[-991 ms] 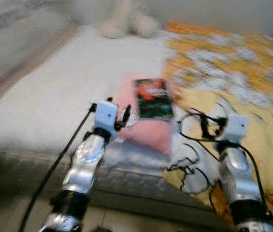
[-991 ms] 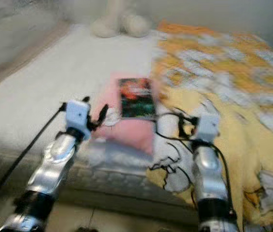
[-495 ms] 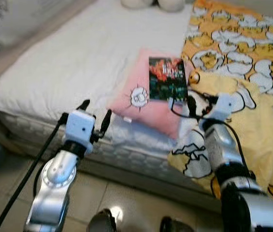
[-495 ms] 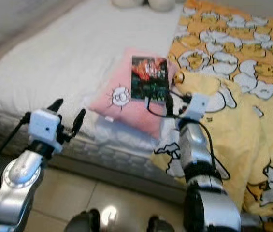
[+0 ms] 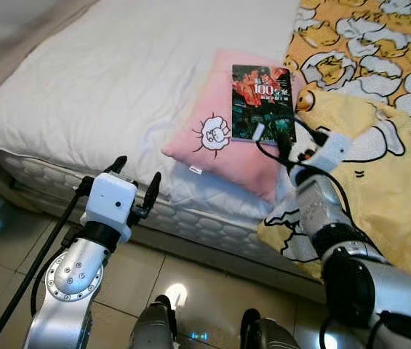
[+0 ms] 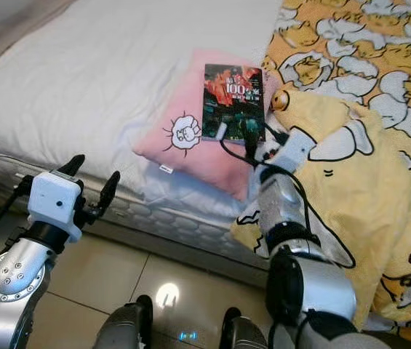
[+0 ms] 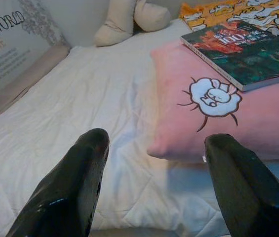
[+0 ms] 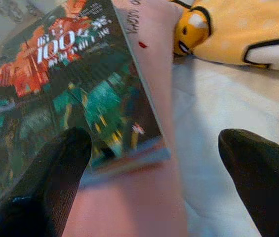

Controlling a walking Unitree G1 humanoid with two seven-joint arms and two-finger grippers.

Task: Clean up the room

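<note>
Tiled floor (image 5: 183,273), glossy, nearest the robot's feet; beyond it a bed (image 5: 118,94) with a white quilted mattress cover.

Left gripper (image 5: 134,186): fingers spread wide, holding nothing, poised over the floor just short of the mattress edge. Its wrist view looks between the two black fingers (image 7: 65,192) toward the pillow; judged to be standing by rather than at work.

Right gripper (image 6: 236,138): fingers parted wide, nothing held, reaching over the near end of the book. In the right wrist view one finger (image 8: 50,173) lies over the book's near corner and the other finger sits well out over the sheet, so the jaws straddle the book's long edge. Judged as lining up for a grasp; contact cannot be confirmed.

Book (image 5: 262,104): dark paperback, red and green cover with "100" in white, lying flat on the far right part of the pillow. Likely the item to be tidied away.

Pillow (image 5: 212,149): pink, small white sheep motif, lying on the mattress near its edge.

Blanket (image 5: 380,109): yellow-orange, duck pattern, rumpled beside the pillow and spilling over the bed edge.

Plush toy (image 7: 124,19): cream, at the far end of the bed.
</note>
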